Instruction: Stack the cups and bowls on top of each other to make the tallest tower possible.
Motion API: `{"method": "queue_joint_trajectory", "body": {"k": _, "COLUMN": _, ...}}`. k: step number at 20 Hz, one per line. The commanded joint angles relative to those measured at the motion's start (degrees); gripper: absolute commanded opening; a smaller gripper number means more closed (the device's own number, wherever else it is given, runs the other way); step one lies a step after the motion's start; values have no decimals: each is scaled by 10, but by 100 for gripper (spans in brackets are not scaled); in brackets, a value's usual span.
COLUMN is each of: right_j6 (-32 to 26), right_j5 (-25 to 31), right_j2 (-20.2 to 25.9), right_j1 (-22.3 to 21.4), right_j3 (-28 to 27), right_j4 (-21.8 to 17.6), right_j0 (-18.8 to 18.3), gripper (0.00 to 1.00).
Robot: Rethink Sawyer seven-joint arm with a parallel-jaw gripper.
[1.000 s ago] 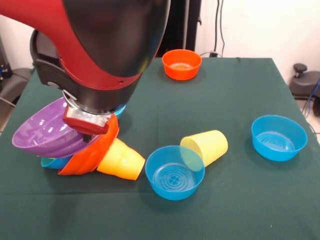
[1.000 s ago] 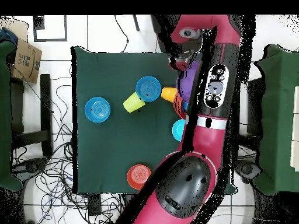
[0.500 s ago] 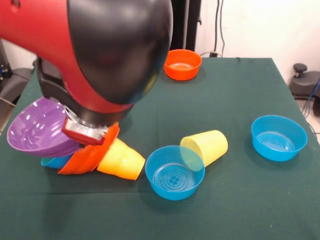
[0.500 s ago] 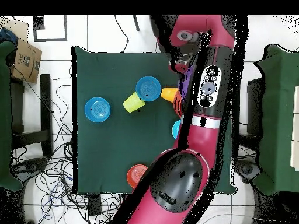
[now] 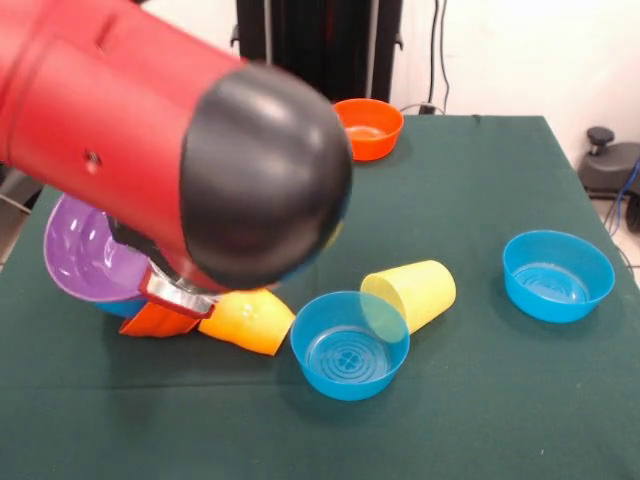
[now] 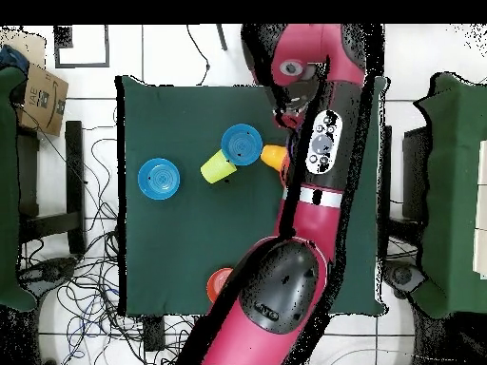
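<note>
In the front view we see the arm (image 5: 180,150) over the large purple bowl (image 5: 85,255), which sits tilted by the tipped orange bowl (image 5: 160,320) and the orange cup (image 5: 250,320) lying on the green worktop (image 5: 450,400). We cannot tell the gripper's state. From overhead, the yellow cup (image 6: 218,167) lies touching a medium blue bowl (image 6: 242,144).

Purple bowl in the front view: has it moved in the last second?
Yes. The purple bowl has tipped more upright and now sits lower against the fallen orange cup, which shifted slightly too.
</note>
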Motion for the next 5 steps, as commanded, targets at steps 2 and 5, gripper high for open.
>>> {"method": "queue_joint_trajectory", "body": {"k": 2, "right_j6": -73, "right_j5": 106, "right_j2": 174, "right_j1": 31, "right_j3": -33, "right_j4": -331, "right_j0": -6, "gripper": 100}}
{"method": "queue_joint_trajectory", "body": {"k": 5, "right_j6": -142, "right_j5": 142, "right_j2": 237, "right_j1": 29, "right_j3": -23, "right_j4": -414, "right_j0": -30, "gripper": 100}}
